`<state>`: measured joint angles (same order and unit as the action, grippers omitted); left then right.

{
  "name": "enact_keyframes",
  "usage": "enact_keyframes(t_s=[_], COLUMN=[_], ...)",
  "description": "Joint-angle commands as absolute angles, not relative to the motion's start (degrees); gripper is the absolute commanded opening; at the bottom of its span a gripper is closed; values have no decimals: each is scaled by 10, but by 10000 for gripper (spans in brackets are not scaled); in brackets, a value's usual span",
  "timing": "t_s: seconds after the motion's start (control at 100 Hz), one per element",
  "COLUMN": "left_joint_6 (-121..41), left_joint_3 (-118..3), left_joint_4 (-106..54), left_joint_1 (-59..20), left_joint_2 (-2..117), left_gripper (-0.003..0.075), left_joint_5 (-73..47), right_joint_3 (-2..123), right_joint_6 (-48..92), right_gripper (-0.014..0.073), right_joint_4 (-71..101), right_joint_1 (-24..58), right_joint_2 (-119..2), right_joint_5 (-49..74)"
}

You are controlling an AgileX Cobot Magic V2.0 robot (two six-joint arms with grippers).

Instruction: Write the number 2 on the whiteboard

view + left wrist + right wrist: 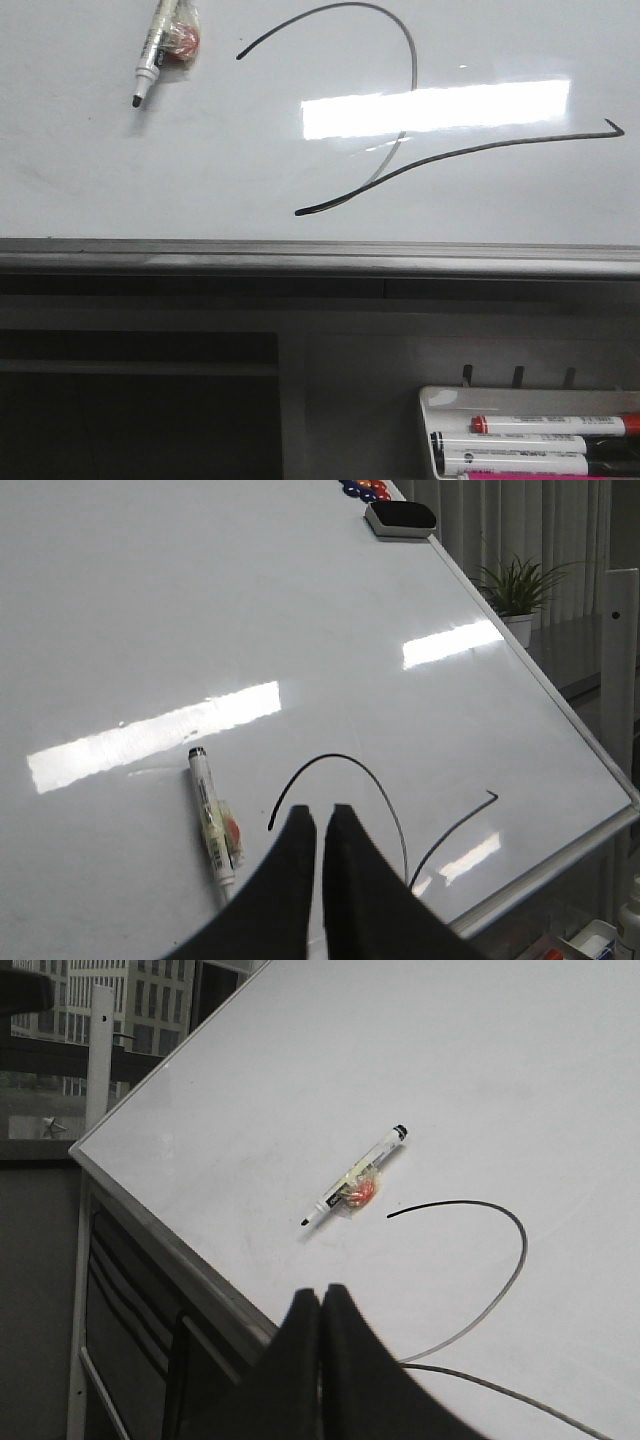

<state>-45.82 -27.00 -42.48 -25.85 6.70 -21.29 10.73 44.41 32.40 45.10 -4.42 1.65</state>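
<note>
The whiteboard (120,170) fills the upper front view, with its grey rail (320,258) along the near edge. The number 2 (480,150) is drawn on it in thin black line, with an arched top and a long base stroke ending in a small hook. An uncapped marker (155,50) lies on the board left of the 2. Neither gripper shows in the front view. My left gripper (320,810) is shut and empty, above the board near the 2 (350,763) and the marker (210,820). My right gripper (322,1292) is shut and empty, over the board's edge, short of the marker (355,1185).
A small white tray (430,410) with several markers sits below the board at the lower right. A black eraser (400,520) and coloured magnets (365,490) rest at the board's far corner. A potted plant (515,590) stands beyond the board.
</note>
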Motion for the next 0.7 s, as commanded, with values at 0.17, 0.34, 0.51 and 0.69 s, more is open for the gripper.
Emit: enact_keyframes(t_s=[0.17,0.34,0.51,0.69], left_joint_6=[-459,-459,-459,-459], left_joint_3=[-212,-184,-157,-137], left_joint_4=[-435,-435,-435,-439], left_joint_1=[-257,-257,-257,-257], left_joint_2=[20,20,20,20], left_gripper=[-20,-20,-20,-20], left_joint_5=[-187,-187,-187,-178], right_joint_3=[112,112,112,112], right_joint_6=[443,443,443,443], right_gripper=[-71,-71,-71,-71], right_joint_4=[323,323,323,323], right_joint_1=[447,447,447,447], right_joint_2=[-40,-40,-40,-40], right_joint_5=[-26,-26,-26,-26])
